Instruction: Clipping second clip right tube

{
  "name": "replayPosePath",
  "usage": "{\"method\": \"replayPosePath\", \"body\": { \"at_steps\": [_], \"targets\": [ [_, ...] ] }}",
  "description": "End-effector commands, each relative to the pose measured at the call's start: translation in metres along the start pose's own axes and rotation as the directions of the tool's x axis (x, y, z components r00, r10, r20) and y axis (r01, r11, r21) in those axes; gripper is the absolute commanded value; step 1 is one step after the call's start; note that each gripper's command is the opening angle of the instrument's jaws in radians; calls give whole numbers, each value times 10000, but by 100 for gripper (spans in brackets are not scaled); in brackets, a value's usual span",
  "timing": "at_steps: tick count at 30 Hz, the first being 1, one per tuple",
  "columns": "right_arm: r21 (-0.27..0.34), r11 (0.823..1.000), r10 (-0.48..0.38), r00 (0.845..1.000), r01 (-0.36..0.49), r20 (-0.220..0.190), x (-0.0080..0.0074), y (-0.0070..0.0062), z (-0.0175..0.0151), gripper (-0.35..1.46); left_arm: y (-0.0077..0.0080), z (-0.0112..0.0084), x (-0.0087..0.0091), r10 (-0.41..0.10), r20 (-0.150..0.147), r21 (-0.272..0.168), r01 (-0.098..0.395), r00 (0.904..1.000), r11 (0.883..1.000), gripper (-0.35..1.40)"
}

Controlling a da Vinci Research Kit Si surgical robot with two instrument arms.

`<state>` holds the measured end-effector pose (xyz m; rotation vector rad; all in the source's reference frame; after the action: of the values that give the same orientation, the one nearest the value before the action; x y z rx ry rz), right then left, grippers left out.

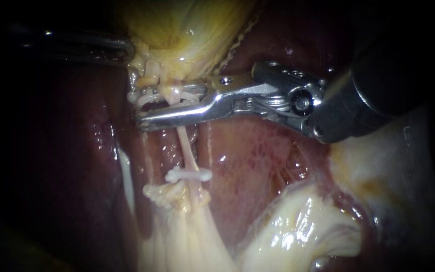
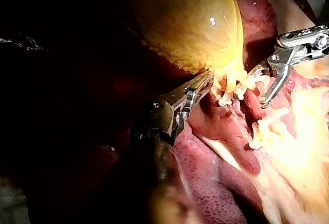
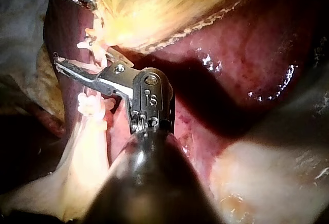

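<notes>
- Tube (image 1: 185, 146): thin, soft, wet, probably slippery and easily torn; best taken above the lower clip (image 1: 188, 175).
- Right instrument (image 1: 144, 108): hand open, straddling it.

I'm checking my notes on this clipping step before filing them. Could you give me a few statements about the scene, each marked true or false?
1. The right tool has its jaws open, with the thin tube running between them. True.
2. A white clip already sits across that tube, farther from the gallbladder than the jaws are. True.
3. The right tool enters the endoscope view from the left. False: its shaft comes in from the upper right.
4. The left tool hangs well clear of the gallbladder. False: its tip meets the gallbladder's edge, close to where the tubes leave it.
</notes>
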<state>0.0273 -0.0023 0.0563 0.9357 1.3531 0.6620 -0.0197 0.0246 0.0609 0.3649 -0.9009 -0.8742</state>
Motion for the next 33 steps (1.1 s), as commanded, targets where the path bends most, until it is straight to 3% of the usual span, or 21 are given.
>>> {"method": "replayPosePath", "body": {
  "at_steps": [1,8,15,21,29,33],
  "targets": [
    [0,10000,-1,10000,1,1,0,0,0,50,0,0,0,9,-2,17,-9,10000,10000,-35],
    [39,10000,-2,10000,2,23,0,-1,-1,50,0,1,1,10,-1,13,-10,10000,10000,-35],
    [240,9997,-76,9998,72,169,-12,-7,1,50,1,2,3,-35,-24,1,35,10000,10000,-35],
    [373,9990,-264,9992,253,295,-33,-17,1,50,1,2,2,-36,-24,0,36,10000,10000,-35],
    [533,9986,31,9985,-61,555,-71,-27,7,50,1,1,3,-35,-25,1,35,10000,10000,-35],
    [576,9979,261,9975,-298,651,-81,-31,6,50,1,1,3,-35,-25,2,35,10000,10000,-35]
  ]
}}
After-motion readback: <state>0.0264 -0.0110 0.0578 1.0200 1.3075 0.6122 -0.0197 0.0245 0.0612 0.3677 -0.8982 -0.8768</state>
